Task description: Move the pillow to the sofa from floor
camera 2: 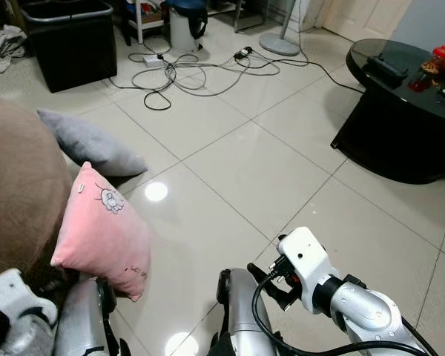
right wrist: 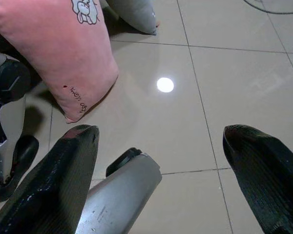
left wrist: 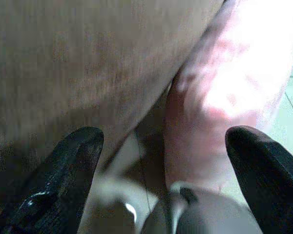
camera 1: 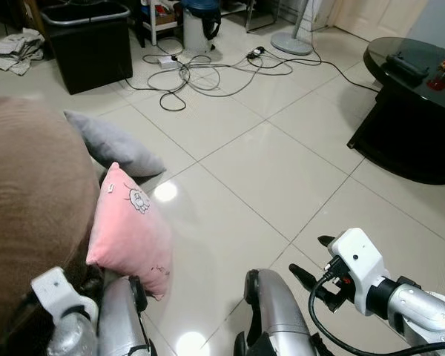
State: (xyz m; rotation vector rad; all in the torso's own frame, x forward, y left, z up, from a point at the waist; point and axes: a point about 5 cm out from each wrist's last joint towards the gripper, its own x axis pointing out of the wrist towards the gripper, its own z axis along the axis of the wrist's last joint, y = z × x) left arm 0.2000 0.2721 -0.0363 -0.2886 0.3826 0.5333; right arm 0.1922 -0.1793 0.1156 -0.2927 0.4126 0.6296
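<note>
A pink pillow (camera 1: pixel 130 230) with a small cartoon print stands on its edge on the tiled floor and leans against the brown sofa (camera 1: pixel 30 200) at my left. My left gripper (left wrist: pixel 163 161) is low beside the sofa, open, with the pink pillow (left wrist: pixel 224 97) just ahead of its fingertips and nothing between them. My right gripper (camera 1: pixel 311 259) hovers over the floor at the lower right, open and empty, a good way from the pillow (right wrist: pixel 63 53). A grey pillow (camera 1: pixel 115 144) lies on the floor behind the pink one.
A black glossy coffee table (camera 1: pixel 411 67) stands at the right. Tangled cables (camera 1: pixel 200 74) sprawl across the far floor, near a black bin (camera 1: pixel 89 44), a white can (camera 1: pixel 200 26) and a fan base (camera 1: pixel 291 44). Bare tiles lie between.
</note>
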